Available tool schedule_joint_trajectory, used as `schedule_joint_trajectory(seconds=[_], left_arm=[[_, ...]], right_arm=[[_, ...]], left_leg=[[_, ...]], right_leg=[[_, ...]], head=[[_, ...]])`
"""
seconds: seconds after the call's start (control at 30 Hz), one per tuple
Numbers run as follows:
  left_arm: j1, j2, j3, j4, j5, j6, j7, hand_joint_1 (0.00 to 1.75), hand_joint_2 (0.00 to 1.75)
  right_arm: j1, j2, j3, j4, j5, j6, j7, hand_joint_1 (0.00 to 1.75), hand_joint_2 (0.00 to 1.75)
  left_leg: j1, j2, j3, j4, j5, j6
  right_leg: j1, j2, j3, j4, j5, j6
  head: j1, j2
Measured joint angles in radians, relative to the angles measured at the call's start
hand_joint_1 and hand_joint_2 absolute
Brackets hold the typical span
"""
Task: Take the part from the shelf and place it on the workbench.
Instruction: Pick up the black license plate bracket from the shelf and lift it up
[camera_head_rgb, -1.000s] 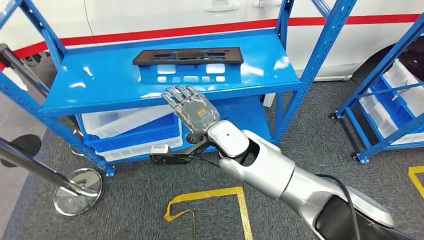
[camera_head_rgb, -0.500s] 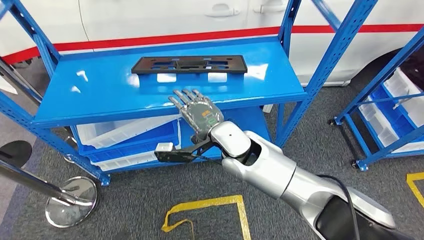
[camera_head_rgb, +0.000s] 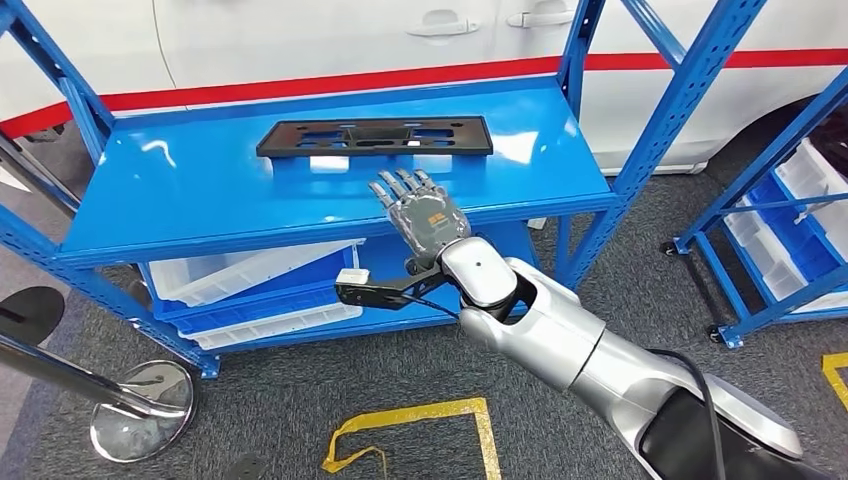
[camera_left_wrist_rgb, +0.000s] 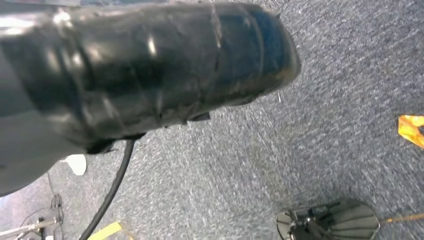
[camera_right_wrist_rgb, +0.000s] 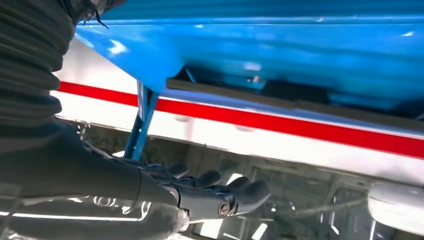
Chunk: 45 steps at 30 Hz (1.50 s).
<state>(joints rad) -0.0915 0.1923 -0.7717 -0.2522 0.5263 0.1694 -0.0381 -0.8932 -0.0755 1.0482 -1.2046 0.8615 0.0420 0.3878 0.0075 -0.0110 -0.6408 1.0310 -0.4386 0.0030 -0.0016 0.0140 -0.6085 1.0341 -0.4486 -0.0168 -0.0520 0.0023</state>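
Observation:
A flat black part with several cut-outs lies along the back of the blue shelf's top board. My right hand is stretched flat over the front of that board, fingers straight and apart, holding nothing. Its fingertips stop a short way in front of the part. In the right wrist view the same hand shows with fingers extended beside the blue board, and the part's edge lies as a dark strip beyond.
Blue uprights frame the shelf. White and blue bins sit on the lower level. A second blue rack stands at the right. A chrome post base and yellow floor tape lie on the grey carpet. A white car with a red stripe stands behind.
The camera has shifted, so the whole scene sits slightly differently. My right hand has reached further forward and to the right over the board, closer to the black part.

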Motion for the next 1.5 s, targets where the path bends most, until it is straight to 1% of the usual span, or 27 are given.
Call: schedule_joint_trajectory(seconds=[0.07, 0.13, 0.17, 0.2, 0.23, 0.27, 0.33, 0.4, 0.53, 0.6, 0.67, 0.7, 0.73, 0.77, 0.8, 0.87, 0.9, 1.0, 1.07, 1.17, 1.2, 1.23, 1.27, 1.33, 1.37, 1.4, 1.5], left_arm=[[-0.001, 0.0, -0.002, 0.0, 0.001, 0.0, 0.0, 0.0, 0.0], [-0.002, -0.001, -0.003, 0.0, 0.001, 0.0, -0.001, 0.0, 0.0], [-0.001, -0.001, -0.004, 0.0, 0.001, 0.0, -0.001, 0.0, 0.0], [0.0, -0.001, -0.005, 0.0, 0.0, -0.001, -0.003, 0.0, 0.0], [0.001, -0.001, -0.005, 0.0, 0.0, -0.001, -0.004, 0.0, 0.0], [0.001, -0.001, -0.006, 0.0, 0.0, -0.001, -0.006, 0.0, 0.0], [0.0, 0.0, -0.006, 0.0, 0.001, -0.001, -0.009, 0.0, 0.0], [-0.003, 0.0, -0.007, 0.0, 0.001, -0.001, -0.012, 0.0, 0.0], [-0.002, 0.0, -0.01, 0.0, 0.001, -0.001, -0.016, 0.0, 0.0], [-0.001, 0.0, -0.01, 0.0, 0.001, -0.001, -0.017, 0.0, 0.0], [-0.001, 0.0, -0.01, 0.0, 0.001, -0.001, -0.017, 0.0, 0.0], [0.0, 0.0, -0.01, 0.0, 0.001, -0.001, -0.017, 0.0, 0.0], [0.001, -0.001, -0.01, 0.0, 0.002, -0.001, -0.017, 0.0, 0.0], [0.002, -0.001, -0.011, 0.0, 0.002, -0.001, -0.017, 0.0, 0.0], [0.002, -0.001, -0.011, 0.0, 0.002, -0.001, -0.017, 0.0, 0.0], [0.001, -0.002, -0.011, 0.0, 0.002, -0.001, -0.017, 0.0, 0.0], [0.0, -0.002, -0.011, 0.0, 0.002, -0.001, -0.018, 0.0, 0.0], [0.0, -0.002, -0.012, 0.0, 0.003, -0.002, -0.018, 0.0, 0.0], [-0.001, -0.003, -0.012, 0.0, 0.003, -0.002, -0.018, 0.0, 0.0], [-0.003, -0.003, -0.012, 0.0, 0.003, -0.001, -0.018, 0.0, 0.0], [-0.001, -0.003, -0.012, 0.0, 0.003, -0.001, -0.018, 0.0, 0.0], [0.001, -0.003, -0.012, 0.0, 0.003, -0.001, -0.018, 0.0, 0.0], [0.003, -0.003, -0.012, 0.0, 0.003, -0.001, -0.018, 0.0, 0.0], [0.004, -0.003, -0.012, 0.0, 0.003, -0.001, -0.018, 0.0, 0.0], [0.003, -0.003, -0.012, 0.0, 0.003, -0.001, -0.018, 0.0, 0.0], [0.002, -0.003, -0.013, 0.0, 0.003, -0.001, -0.018, 0.0, 0.0], [0.002, -0.003, -0.013, 0.0, 0.004, -0.002, -0.018, 0.0, 0.0]], right_arm=[[-0.001, 0.0, -0.005, 0.004, 0.002, -0.007, 0.001, 0.0, 0.0], [0.001, 0.0, -0.007, 0.009, 0.003, -0.01, 0.001, 0.0, 0.0], [0.003, 0.0, -0.007, 0.011, 0.004, -0.011, 0.001, 0.0, 0.0], [0.005, 0.0, -0.007, 0.014, 0.004, -0.011, 0.001, 0.0, 0.0], [0.006, 0.0, -0.007, 0.016, 0.004, -0.012, 0.0, 0.0, 0.0], [0.006, 0.0, -0.008, 0.018, 0.004, -0.013, 0.0, 0.0, 0.0], [0.004, 0.001, -0.013, 0.019, 0.004, -0.014, -0.002, 0.0, 0.0], [0.002, 0.002, -0.017, 0.019, 0.003, -0.016, -0.003, 0.0, 0.0], [-0.002, 0.002, -0.021, 0.019, 0.003, -0.019, -0.004, 0.0, 0.0], [-0.005, 0.002, -0.023, 0.019, 0.003, -0.02, -0.004, 0.0, 0.0], [-0.003, 0.002, -0.024, 0.019, 0.003, -0.02, -0.004, 0.0, 0.0], [-0.001, 0.002, -0.024, 0.019, 0.003, -0.02, -0.004, 0.0, 0.0], [0.001, 0.002, -0.024, 0.019, 0.003, -0.02, -0.004, 0.0, 0.0], [0.002, 0.002, -0.024, 0.019, 0.003, -0.02, -0.004, 0.0, 0.0], [0.002, 0.002, -0.024, 0.019, 0.003, -0.02, -0.004, 0.0, 0.0], [0.001, 0.002, -0.024, 0.02, 0.003, -0.021, -0.004, 0.0, 0.0], [0.001, 0.003, -0.025, 0.019, 0.003, -0.021, -0.004, 0.0, 0.0], [0.0, 0.004, -0.027, 0.019, 0.003, -0.021, -0.004, 0.0, 0.0], [-0.003, 0.007, -0.028, 0.019, 0.003, -0.021, -0.004, 0.0, 0.0], [-0.005, 0.01, -0.029, 0.019, 0.003, -0.021, -0.004, 0.0, 0.0], [-0.003, 0.01, -0.029, 0.019, 0.003, -0.021, -0.004, 0.0, 0.0], [-0.001, 0.01, -0.029, 0.019, 0.003, -0.021, -0.004, 0.0, 0.0], [0.0, 0.01, -0.029, 0.019, 0.003, -0.021, -0.004, 0.0, 0.0], [0.0, 0.011, -0.029, 0.019, 0.003, -0.021, -0.004, 0.0, 0.0], [-0.001, 0.011, -0.029, 0.019, 0.003, -0.021, -0.004, 0.0, 0.0], [-0.001, 0.012, -0.029, 0.019, 0.003, -0.021, -0.004, 0.0, 0.0], [0.0, 0.012, -0.028, 0.019, 0.001, -0.021, -0.005, 0.0, 0.0]], left_leg=[[0.003, 0.002, -0.025, 0.058, -0.031, -0.012], [0.005, 0.004, -0.084, 0.181, -0.077, -0.021], [0.006, 0.004, -0.115, 0.234, -0.091, -0.024], [0.006, 0.004, -0.133, 0.258, -0.088, -0.025], [0.006, 0.004, -0.132, 0.245, -0.067, -0.025], [0.006, 0.004, -0.113, 0.196, -0.031, -0.022], [0.002, 0.004, -0.052, 0.067, 0.027, -0.016], [-0.004, 0.004, -0.015, -0.004, 0.033, -0.006], [0.0, 0.003, 0.011, -0.025, 0.017, 0.018], [0.002, 0.003, 0.025, -0.028, 0.011, 0.028], [0.002, 0.003, 0.033, -0.028, 0.003, 0.034], [0.002, 0.003, 0.038, -0.027, -0.002, 0.034], [0.002, 0.003, 0.045, -0.026, -0.008, 0.033], [0.002, 0.002, 0.053, -0.025, -0.014, 0.032], [0.002, 0.002, 0.063, -0.024, -0.022, 0.03], [0.001, 0.001, 0.077, -0.022, -0.036, 0.024], [0.001, 0.001, 0.079, -0.021, -0.041, 0.019], [0.0, 0.002, 0.084, -0.013, -0.05, 0.002], [0.002, 0.004, 0.067, 0.035, -0.071, -0.006], [0.006, 0.005, -0.035, 0.212, -0.132, -0.019], [0.007, 0.005, -0.069, 0.252, -0.138, -0.022], [0.007, 0.005, -0.088, 0.259, -0.125, -0.024], [0.007, 0.005, -0.089, 0.23, -0.091, -0.022], [0.005, 0.005, -0.051, 0.101, 0.002, -0.016], [0.001, 0.006, -0.034, 0.046, 0.023, -0.011], [-0.003, 0.005, -0.02, 0.009, 0.034, -0.005], [-0.005, 0.005, 0.001, -0.02, 0.024, 0.013]], right_leg=[[-0.005, -0.001, 0.01, -0.008, 0.001, -0.009], [-0.006, -0.003, 0.015, -0.008, -0.003, -0.015], [-0.006, -0.003, 0.017, -0.007, -0.006, -0.017], [-0.006, -0.003, 0.02, -0.007, -0.009, -0.017], [-0.006, -0.002, 0.024, -0.006, -0.013, -0.017], [-0.006, -0.002, 0.029, -0.005, -0.017, -0.016], [-0.004, -0.001, 0.041, -0.005, -0.027, -0.012], [-0.001, 0.0, 0.045, -0.006, -0.032, -0.004], [0.001, -0.002, 0.044, 0.02, -0.046, 0.018], [-0.001, -0.003, -0.003, 0.114, -0.09, 0.025], [-0.002, -0.004, -0.078, 0.238, -0.135, 0.029], [-0.003, -0.004, -0.106, 0.273, -0.137, 0.031], [-0.004, -0.004, -0.117, 0.271, -0.119, 0.031], [-0.004, -0.004, -0.109, 0.229, -0.08, 0.03], [-0.005, -0.004, -0.086, 0.159, -0.03, 0.028], [-0.001, -0.004, -0.044, 0.041, 0.022, 0.021], [0.001, -0.004, -0.034, 0.011, 0.028, 0.016], [0.002, -0.004, -0.019, -0.005, 0.023, -0.005], [-0.002, -0.004, -0.002, -0.012, 0.019, -0.016], [-0.004, -0.004, 0.015, -0.014, 0.006, -0.023], [-0.004, -0.004, 0.021, -0.014, -0.001, -0.023], [-0.003, -0.003, 0.029, -0.013, -0.008, -0.023], [-0.003, -0.003, 0.038, -0.012, -0.016, -0.022], [-0.003, -0.003, 0.062, -0.012, -0.033, -0.018], [-0.003, -0.003, 0.07, -0.013, -0.039, -0.015], [-0.003, -0.002, 0.074, -0.014, -0.045, -0.01], [0.002, -0.002, 0.078, -0.008, -0.054, 0.005]], head=[[-0.004, 0.0], [-0.007, 0.0], [-0.006, 0.0], [-0.007, 0.0], [-0.006, 0.0], [-0.006, 0.0], [-0.006, 0.0], [-0.006, 0.0], [-0.005, 0.0], [-0.003, 0.0], [-0.003, 0.0], [-0.003, 0.0], [-0.002, 0.0], [-0.002, 0.0], [-0.002, 0.0], [-0.003, 0.0], [-0.005, 0.0], [-0.007, 0.0], [-0.009, 0.0], [-0.012, 0.0], [-0.011, 0.0], [-0.011, 0.0], [-0.011, 0.0], [-0.011, 0.0], [-0.011, 0.0], [-0.011, 0.0], [-0.01, 0.0]])
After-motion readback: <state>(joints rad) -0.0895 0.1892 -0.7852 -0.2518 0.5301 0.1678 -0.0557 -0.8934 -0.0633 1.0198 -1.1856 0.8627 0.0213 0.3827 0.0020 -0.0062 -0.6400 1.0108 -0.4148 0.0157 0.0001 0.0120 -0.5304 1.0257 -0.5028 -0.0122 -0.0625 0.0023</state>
